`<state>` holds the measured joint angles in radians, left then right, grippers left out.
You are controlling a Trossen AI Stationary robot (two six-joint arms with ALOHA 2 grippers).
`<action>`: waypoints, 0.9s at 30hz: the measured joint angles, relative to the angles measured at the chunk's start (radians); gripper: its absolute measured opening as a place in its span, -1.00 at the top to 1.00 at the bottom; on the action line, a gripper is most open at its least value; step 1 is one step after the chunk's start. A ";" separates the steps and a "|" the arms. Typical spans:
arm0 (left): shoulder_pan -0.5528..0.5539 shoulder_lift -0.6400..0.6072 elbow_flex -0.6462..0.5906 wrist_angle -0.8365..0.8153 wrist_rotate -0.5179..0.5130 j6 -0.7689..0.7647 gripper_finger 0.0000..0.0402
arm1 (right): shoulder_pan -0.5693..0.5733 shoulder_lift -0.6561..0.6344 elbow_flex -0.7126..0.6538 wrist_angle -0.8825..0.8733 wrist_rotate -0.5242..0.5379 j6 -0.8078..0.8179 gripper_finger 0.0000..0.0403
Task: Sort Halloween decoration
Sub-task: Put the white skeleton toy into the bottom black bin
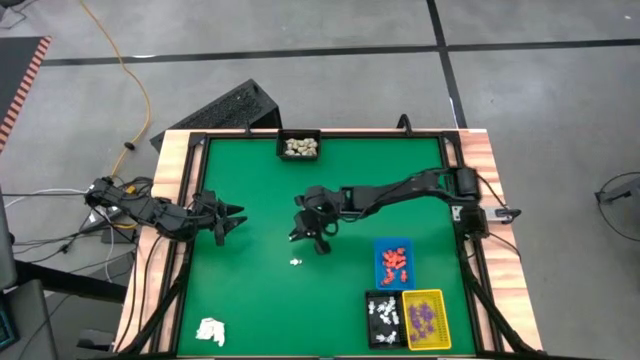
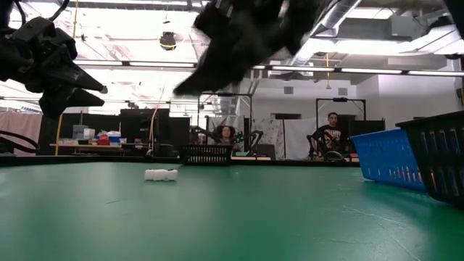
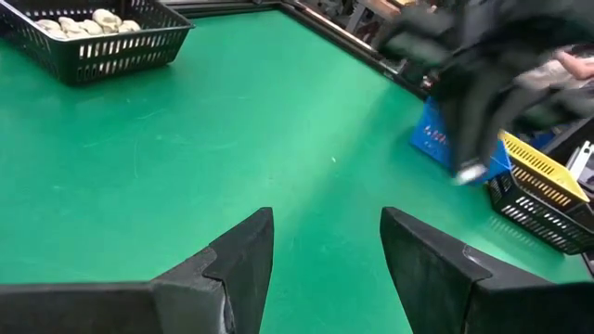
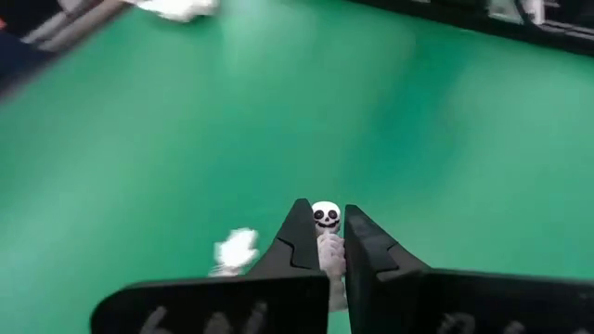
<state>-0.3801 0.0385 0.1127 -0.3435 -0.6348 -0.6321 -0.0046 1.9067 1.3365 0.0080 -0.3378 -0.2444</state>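
1. The right gripper [image 4: 325,243] hangs above the middle of the green desk [image 1: 260,200], its fingers [image 4: 295,239] pinching a small white skeleton figurine [image 4: 325,219] whose skull face pokes out between the tips.
2. In the high view the right gripper [image 1: 312,232] is lifted off the surface, near the desk's centre.
3. One more white figurine [image 1: 296,262] lies loose on the desk just beside that gripper, on the side toward the near edge; in the low view it [image 2: 160,174] rests flat on the green surface.
4. The left gripper [image 3: 327,255] waits over the desk's left side, its fingers [image 3: 243,264] spread apart with nothing between them.
5. A black tray [image 1: 299,135] at the middle of the far edge holds cream pieces [image 1: 300,148].
6. Toward the near right corner stand three small trays: a blue tray [image 1: 379,262] with orange-red pieces [image 1: 394,263], a black tray [image 1: 370,320] with white pieces [image 1: 386,316], and a yellow tray [image 1: 440,322] with purple pieces [image 1: 422,318].
7. The black and yellow trays stand side by side, touching, with the blue one just beyond them toward the desk's middle.
8. A larger white wad [image 1: 210,330] lies near the near left corner.
9. Two people [image 2: 332,136] sit in the room behind the desk in the low view.
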 joint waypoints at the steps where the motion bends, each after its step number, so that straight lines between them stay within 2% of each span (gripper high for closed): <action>1: 0.000 0.000 0.000 0.000 0.000 -0.001 0.06 | 0.014 -0.035 0.000 -0.039 0.000 0.008 0.92; 6: 0.000 0.000 0.000 0.001 0.000 -0.001 0.06 | 0.114 -0.202 0.000 -0.288 -0.001 0.123 0.92; 12: 0.000 0.000 0.000 0.001 -0.001 -0.001 0.06 | 0.294 -0.325 0.000 -0.544 0.025 0.408 0.92; 19: 0.000 0.000 0.000 0.001 -0.001 -0.001 0.06 | 0.543 -0.309 0.001 -0.618 0.218 0.739 0.92; 27: 0.000 0.000 0.000 0.001 -0.005 -0.001 0.06 | 0.723 -0.190 0.001 -0.631 0.240 1.035 0.92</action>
<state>-0.3801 0.0384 0.1127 -0.3427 -0.6398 -0.6331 0.7182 1.7169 1.3373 -0.6232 -0.0982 0.7903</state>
